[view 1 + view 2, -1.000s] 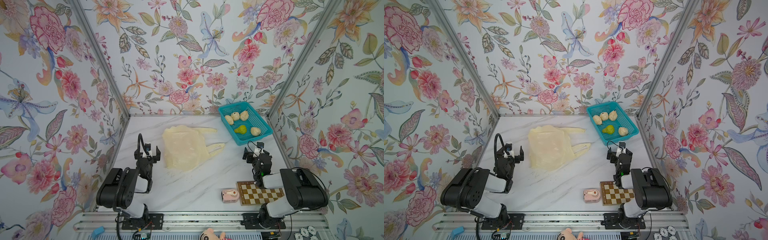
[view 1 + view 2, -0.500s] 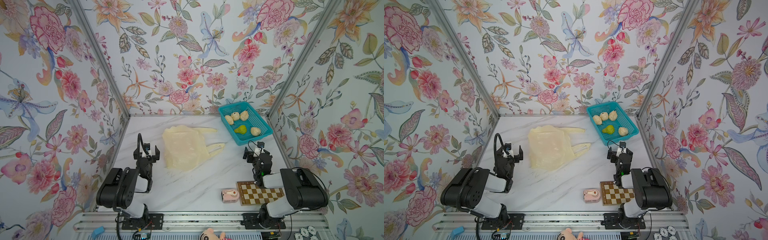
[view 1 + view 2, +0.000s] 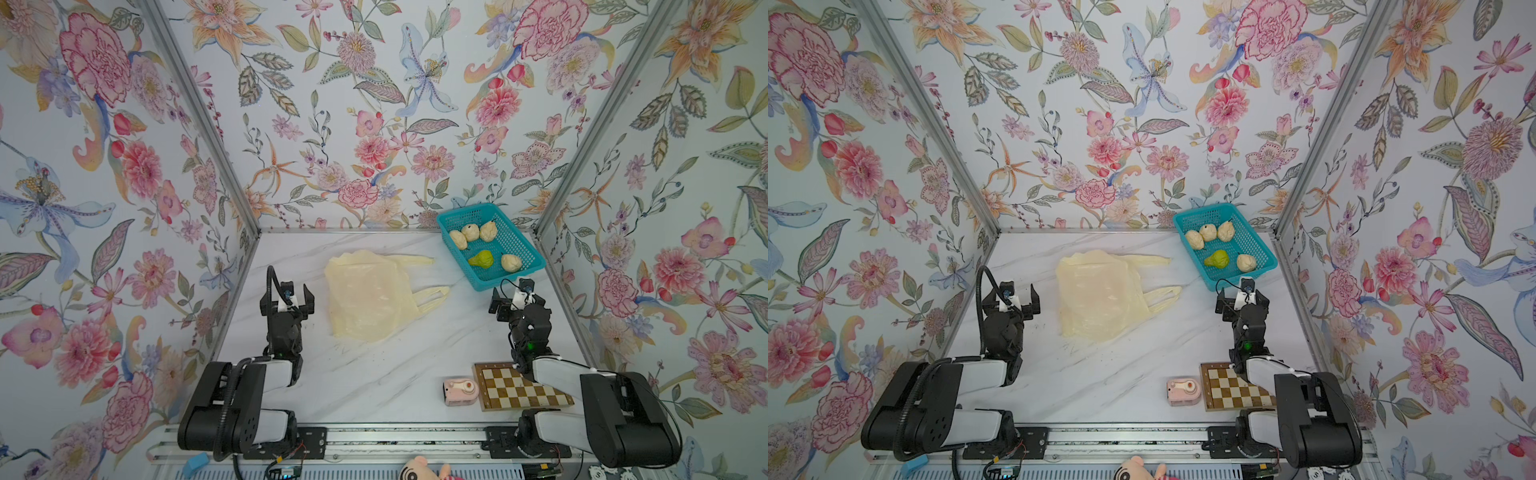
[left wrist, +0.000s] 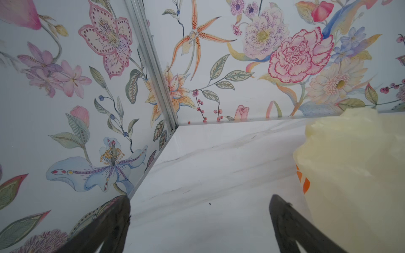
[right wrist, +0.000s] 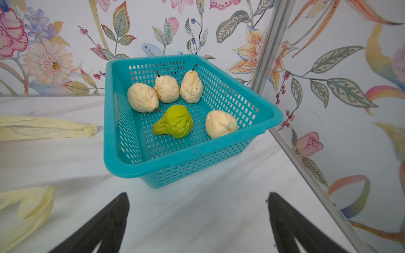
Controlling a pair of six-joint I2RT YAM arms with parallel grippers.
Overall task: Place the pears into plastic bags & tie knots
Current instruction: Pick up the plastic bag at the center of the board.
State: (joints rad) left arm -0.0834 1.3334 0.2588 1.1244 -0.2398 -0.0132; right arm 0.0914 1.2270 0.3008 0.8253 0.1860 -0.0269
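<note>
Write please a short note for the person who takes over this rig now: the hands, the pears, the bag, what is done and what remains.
Left hand: open, empty, over the table beside the bag.
Right hand: open, empty, just in front of the teal basket.
Fruit: four cream pears and one green pear, all in the basket.
Bag: flat on the table, handles toward the basket, not tied.
Done: nothing yet.
Left: open the bag, move all five pears in, tie the knot.

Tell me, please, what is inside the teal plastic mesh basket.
Five small toy pears lie inside: four cream-beige, one yellow-green pear. The basket floor around them is visible.
</note>
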